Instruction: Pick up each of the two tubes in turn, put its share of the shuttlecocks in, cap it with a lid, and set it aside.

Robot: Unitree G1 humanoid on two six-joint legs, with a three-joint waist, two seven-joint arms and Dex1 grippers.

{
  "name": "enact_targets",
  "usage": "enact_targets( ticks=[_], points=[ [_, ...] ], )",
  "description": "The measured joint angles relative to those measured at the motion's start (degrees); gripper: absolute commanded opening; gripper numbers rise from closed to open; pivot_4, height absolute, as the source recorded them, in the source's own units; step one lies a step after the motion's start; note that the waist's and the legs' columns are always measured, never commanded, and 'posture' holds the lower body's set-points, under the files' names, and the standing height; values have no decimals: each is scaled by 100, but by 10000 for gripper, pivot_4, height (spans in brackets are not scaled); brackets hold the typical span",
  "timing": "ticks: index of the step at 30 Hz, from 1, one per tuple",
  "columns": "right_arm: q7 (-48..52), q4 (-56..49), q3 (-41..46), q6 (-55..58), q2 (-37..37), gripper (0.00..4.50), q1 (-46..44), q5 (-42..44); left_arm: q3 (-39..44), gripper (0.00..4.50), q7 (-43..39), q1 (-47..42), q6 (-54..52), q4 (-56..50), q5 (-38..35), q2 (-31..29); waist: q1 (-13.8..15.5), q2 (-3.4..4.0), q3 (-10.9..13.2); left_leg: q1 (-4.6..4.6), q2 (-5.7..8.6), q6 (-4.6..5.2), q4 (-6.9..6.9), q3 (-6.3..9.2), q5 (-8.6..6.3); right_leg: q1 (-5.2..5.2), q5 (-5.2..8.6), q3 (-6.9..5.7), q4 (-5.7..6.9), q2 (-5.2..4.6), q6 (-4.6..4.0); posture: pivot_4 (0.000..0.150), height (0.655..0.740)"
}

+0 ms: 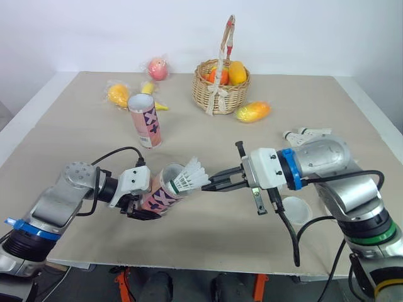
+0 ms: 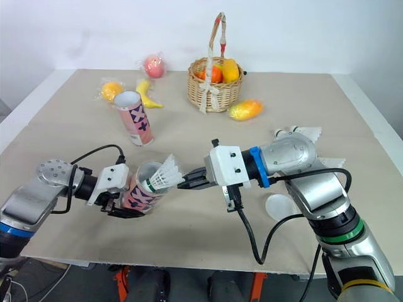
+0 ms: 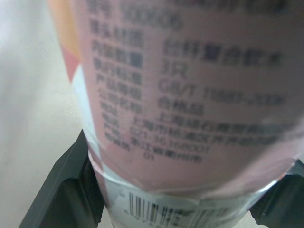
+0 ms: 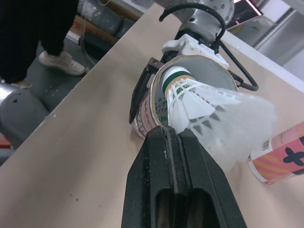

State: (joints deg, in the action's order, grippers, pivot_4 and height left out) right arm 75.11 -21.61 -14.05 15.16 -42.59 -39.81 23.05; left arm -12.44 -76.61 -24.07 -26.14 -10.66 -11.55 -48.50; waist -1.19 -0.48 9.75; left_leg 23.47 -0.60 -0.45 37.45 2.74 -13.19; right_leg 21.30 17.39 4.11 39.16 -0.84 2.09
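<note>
Early going: the left gripper (image 1: 140, 207) clamps a tilted pink tube (image 1: 158, 196) near the worktop's (image 1: 82, 145) front edge. The right gripper (image 1: 211, 184), shut empty, presses on a shuttlecock (image 1: 189, 176) at the mouth (cork first). Capping remains, and the second tube (image 1: 146, 123) stands open farther back.
</note>
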Motion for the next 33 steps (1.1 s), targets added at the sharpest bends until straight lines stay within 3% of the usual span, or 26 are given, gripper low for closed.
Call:
enact_targets(
  ticks=[4,10,11,17,20,26,28,29,33],
  points=[
    [195,194,-56,306,318,11849,-517,287,-4,30751,13,3,-22,-12,-4,-3,-5,1,0,-3,-3,0,-1,4,0,0,-5,-7,1,1,-9,1500,7400],
    [218,348,-52,1251,703,43525,-1090,1079,-9,30751,23,4,-23,-20,-23,2,0,0,0,0,-2,0,0,6,0,0,-6,-12,0,-5,-10,1500,7400],
    [214,401,-41,1396,724,44635,-1119,1181,-9,30751,27,4,-23,-20,-23,2,0,0,0,0,-2,0,0,5,0,1,-6,-12,0,-5,-10,1500,7400],
    [-388,849,590,2361,748,44635,-1229,1700,-13,30751,39,1,-7,-16,-19,10,2,0,0,-1,-2,0,0,5,0,0,-7,-14,1,-5,-12,1500,7400],
    [-672,881,733,2593,676,36841,-1054,1719,-88,30751,19,-100,3,14,-17,102,8,0,0,6,0,0,0,8,0,4,-7,-16,0,-5,-12,1500,7400],
    [-677,682,781,2754,438,9414,-598,1761,-358,30751,-115,-609,95,250,-31,500,-28,-10,10,32,-6,0,2,6,0,34,-8,-14,2,7,-14,1500,7400],
    [-670,671,779,2742,419,2496,-600,1749,-371,30751,-153,-693,107,276,-41,517,-37,-11,11,32,-10,0,1,7,0,35,-9,-14,2,13,-15,1500,7400],
    [-659,671,758,2722,411,471,-622,1703,-421,30751,-199,-792,134,355,-30,534,-38,-10,11,32,-11,0,0,9,0,37,-9,-14,2,18,-17,1500,7400],
    [-562,670,457,2573,345,471,-882,1366,-630,30751,-286,-860,282,687,42,597,-40,-9,12,34,-15,0,0,7,0,43,-11,-10,4,24,-20,1500,7400]
  ],
)
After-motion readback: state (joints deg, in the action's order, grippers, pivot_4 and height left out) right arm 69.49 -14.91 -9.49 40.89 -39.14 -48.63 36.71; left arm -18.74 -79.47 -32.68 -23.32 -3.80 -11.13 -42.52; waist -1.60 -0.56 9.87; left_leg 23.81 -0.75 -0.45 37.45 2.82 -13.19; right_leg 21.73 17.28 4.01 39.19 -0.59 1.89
